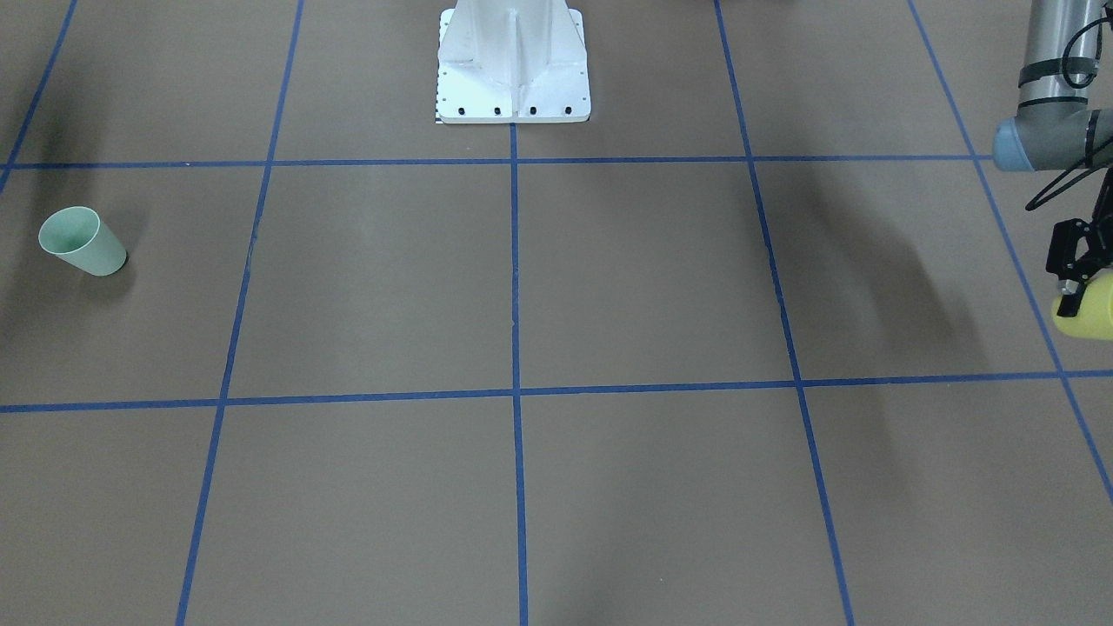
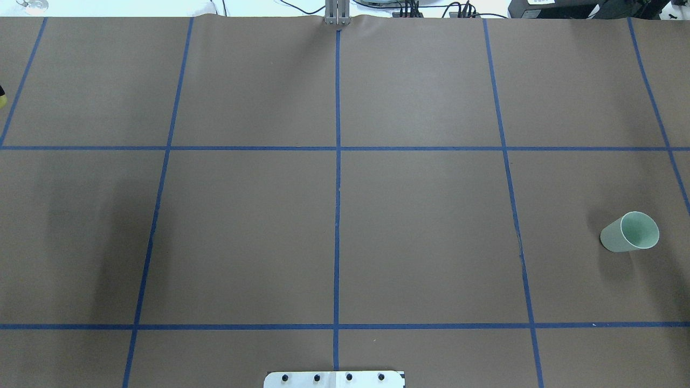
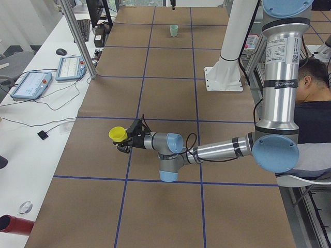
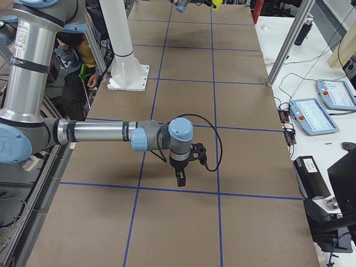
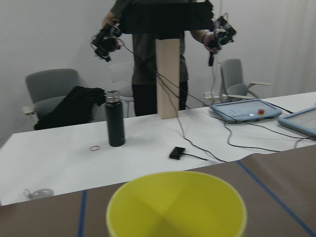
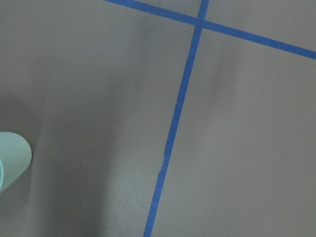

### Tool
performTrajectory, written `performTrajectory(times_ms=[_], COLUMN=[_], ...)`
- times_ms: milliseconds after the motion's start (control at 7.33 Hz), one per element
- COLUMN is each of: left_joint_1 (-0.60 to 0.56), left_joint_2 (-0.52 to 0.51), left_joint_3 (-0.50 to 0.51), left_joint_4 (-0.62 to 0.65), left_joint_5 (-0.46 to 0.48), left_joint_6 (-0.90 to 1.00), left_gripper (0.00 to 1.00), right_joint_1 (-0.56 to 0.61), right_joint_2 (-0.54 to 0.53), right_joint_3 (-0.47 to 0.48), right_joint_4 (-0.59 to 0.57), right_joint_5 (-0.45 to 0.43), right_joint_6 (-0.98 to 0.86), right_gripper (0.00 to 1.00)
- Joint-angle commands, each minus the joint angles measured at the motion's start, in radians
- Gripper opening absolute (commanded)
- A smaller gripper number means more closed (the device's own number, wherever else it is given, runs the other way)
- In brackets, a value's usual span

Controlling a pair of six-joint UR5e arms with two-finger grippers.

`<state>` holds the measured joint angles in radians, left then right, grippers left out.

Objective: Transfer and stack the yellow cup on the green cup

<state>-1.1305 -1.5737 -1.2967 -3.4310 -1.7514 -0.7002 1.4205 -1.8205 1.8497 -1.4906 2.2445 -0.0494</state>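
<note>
**A:** Exterior front-facing: where is the yellow cup?

**B:** Pinched in my left gripper, off the table at my far left (only partly in frame).

**A:** Green cup?

**B:** Standing mouth-up on the table at my far right, well apart from the yellow one.

**A:** Right gripper?

**B:** Pointing down over the table. Spread or pressed together, I cannot tell.
</note>
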Motion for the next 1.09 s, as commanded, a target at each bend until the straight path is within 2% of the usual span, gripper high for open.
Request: performTrajectory(times_ms=[0, 273, 409, 545, 682, 955], left_joint_1=[-0.009, -0.052, -0.072, -0.072, -0.072, -0.069], left_joint_2=[-0.015, -0.077, -0.133, -0.194, -0.254, -0.337], left_joint_3=[-0.053, -0.055, -0.055, -0.055, -0.055, -0.020], left_joint_4=[-0.004, 0.001, 0.001, 0.001, 0.001, 0.018], left_joint_5=[-0.237, -0.462, -0.606, -0.710, -0.788, -0.935], left_joint_6=[0.104, 0.178, 0.180, 0.180, 0.182, 0.340], left_gripper=[0.00, 0.00, 0.00, 0.00, 0.00, 0.00], right_joint_1=[0.000, 0.000, 0.000, 0.000, 0.000, 0.006], right_joint_2=[0.020, 0.041, 0.064, 0.067, 0.069, 0.111], right_joint_3=[0.005, 0.008, -0.003, 0.005, 0.003, 0.009], right_joint_4=[0.001, 0.007, 0.003, 0.007, 0.007, 0.007], right_joint_5=[0.003, 0.015, 0.024, 0.039, 0.071, 0.086], right_joint_6=[-0.001, -0.006, -0.004, -0.003, 0.000, -0.001], right_gripper=[1.00, 1.00, 1.00, 1.00, 1.00, 1.00])
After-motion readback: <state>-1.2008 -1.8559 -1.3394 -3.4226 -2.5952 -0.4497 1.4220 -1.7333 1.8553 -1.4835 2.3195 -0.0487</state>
